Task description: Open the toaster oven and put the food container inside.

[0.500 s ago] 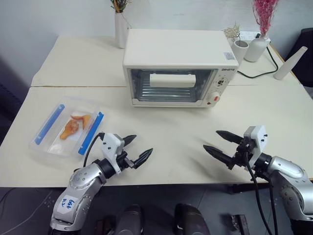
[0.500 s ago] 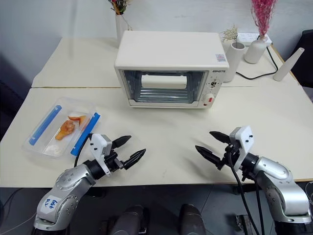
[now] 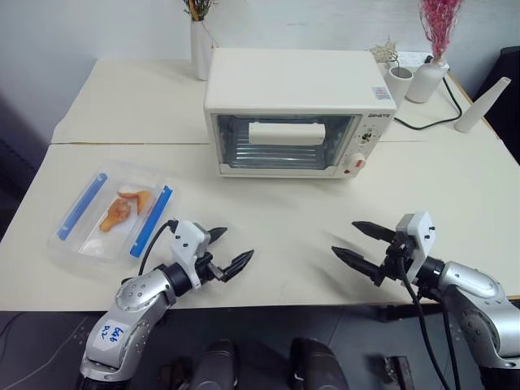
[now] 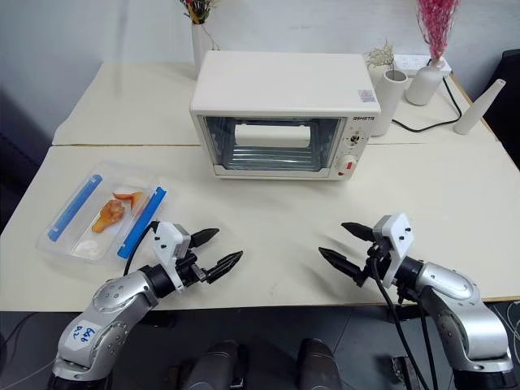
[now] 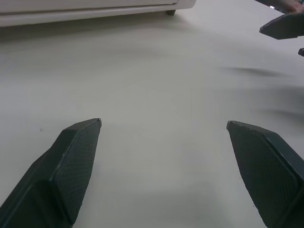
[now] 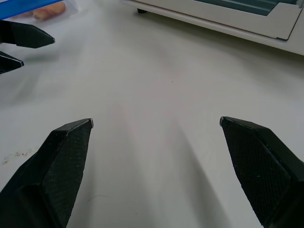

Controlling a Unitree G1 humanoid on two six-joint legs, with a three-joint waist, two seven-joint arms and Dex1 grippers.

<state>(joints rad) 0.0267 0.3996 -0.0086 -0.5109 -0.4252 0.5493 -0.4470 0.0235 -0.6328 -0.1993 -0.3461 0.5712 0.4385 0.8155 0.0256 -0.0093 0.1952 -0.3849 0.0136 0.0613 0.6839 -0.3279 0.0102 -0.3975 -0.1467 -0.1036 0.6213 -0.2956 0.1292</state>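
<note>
With the door not yet opened, toaster oven point(image 3: 299, 112) sitting at the far middle of the table point(image 3: 268, 236), glass front facing the robot, white bar handle point(image 3: 287, 133) across the upper part of the door. Handle's long axis running side to side, straight ahead of both arms and well apart from each. Left pincer point(image 3: 227, 250) hovering over the near edge of the table, fingers spread wide, holding nothing, aimed forward and toward the right. Right pincer point(image 3: 361, 246) likewise low over the near edge, fingers wide, empty, aimed forward and toward the left. Neither clearly closer to the handle, though judged a fair reach for either; right one lying more under the knob side, left one more under the door's left half.

Food container point(image 3: 112, 213) resting flat on the table's left part, just beside and ahead-left of the left pincer, well apart from the right one. Long axis running away from the robot, tilted slightly rightward at the far end. Plainly the left arm's to take, by position. Clear plastic box, two blue clip strips along its long sides, orange food pieces visible through the lid. Oven cream-white, boxy, wire rack visible behind the glass, knobs and a red button down the right panel, door shut.
</note>
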